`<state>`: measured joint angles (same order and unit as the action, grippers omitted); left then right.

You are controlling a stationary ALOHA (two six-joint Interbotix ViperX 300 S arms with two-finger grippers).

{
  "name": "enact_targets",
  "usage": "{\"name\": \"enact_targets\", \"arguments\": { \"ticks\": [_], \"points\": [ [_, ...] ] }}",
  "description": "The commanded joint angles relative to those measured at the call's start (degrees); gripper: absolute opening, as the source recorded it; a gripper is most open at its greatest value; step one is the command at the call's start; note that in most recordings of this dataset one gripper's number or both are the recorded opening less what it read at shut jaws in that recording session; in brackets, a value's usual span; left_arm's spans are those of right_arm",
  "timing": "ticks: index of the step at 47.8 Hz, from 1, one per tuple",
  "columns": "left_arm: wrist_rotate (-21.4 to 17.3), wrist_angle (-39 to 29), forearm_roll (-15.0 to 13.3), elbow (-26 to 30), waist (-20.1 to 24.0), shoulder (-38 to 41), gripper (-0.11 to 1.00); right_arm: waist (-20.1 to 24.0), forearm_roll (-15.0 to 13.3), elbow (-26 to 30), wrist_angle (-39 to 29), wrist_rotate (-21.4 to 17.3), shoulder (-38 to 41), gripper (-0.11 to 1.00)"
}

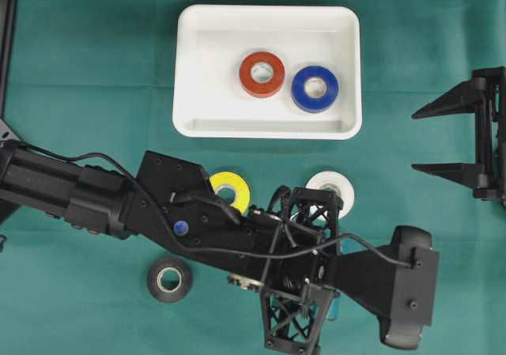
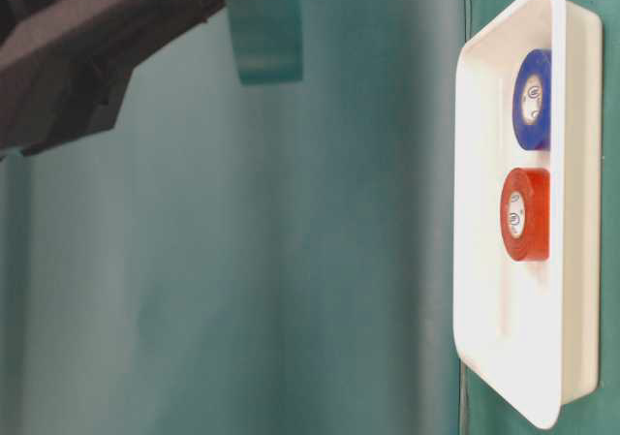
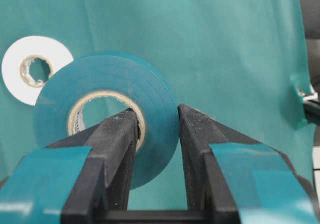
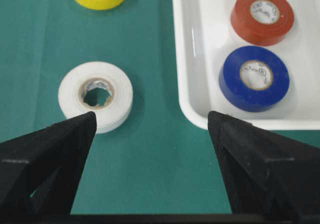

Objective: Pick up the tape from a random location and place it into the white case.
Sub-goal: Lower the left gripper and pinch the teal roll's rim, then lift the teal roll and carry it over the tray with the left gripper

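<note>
My left gripper (image 3: 157, 115) is shut on a teal tape roll (image 3: 110, 77): one finger goes through its core and the other presses its outer wall. The roll hangs above the green cloth, and the table-level view shows it raised (image 2: 263, 28). From overhead, the left gripper (image 1: 304, 270) covers that roll at the lower middle. The white case (image 1: 267, 19) lies at the top centre with a red tape (image 1: 262, 73) and a blue tape (image 1: 315, 88) inside. My right gripper (image 1: 415, 141) stands open at the right edge, holding nothing.
A yellow tape (image 1: 230, 189) and a white tape (image 1: 330, 190) lie on the cloth just below the case, partly covered by the left arm. A black tape (image 1: 169, 279) lies at the lower left. The white tape (image 4: 96, 95) sits ahead of the right gripper (image 4: 151, 119).
</note>
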<state>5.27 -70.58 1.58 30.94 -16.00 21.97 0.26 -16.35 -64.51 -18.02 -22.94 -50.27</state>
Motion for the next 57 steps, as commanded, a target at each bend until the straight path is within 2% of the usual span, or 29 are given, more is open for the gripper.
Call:
{"name": "enact_targets", "arguments": {
  "ticks": [1, 29, 40, 57],
  "points": [
    [0.0, 0.3, 0.2, 1.3, -0.2, -3.3, 0.19, -0.1, -0.2, 1.2, 0.4, 0.0, 0.1, 0.88],
    [0.2, 0.3, 0.1, -0.4, -1.3, -4.7, 0.19, -0.1, -0.1, 1.1, 0.4, 0.0, 0.1, 0.88],
    [0.4, 0.6, 0.2, -5.7, -2.1, -7.7, 0.19, -0.1, -0.2, 1.2, 0.4, -0.1, 0.1, 0.88],
    [0.6, 6.6, 0.2, -20.0, -3.0, -16.9, 0.19, -0.1, -0.1, 1.4, 0.4, -0.1, 0.1, 0.88]
  ]
}}
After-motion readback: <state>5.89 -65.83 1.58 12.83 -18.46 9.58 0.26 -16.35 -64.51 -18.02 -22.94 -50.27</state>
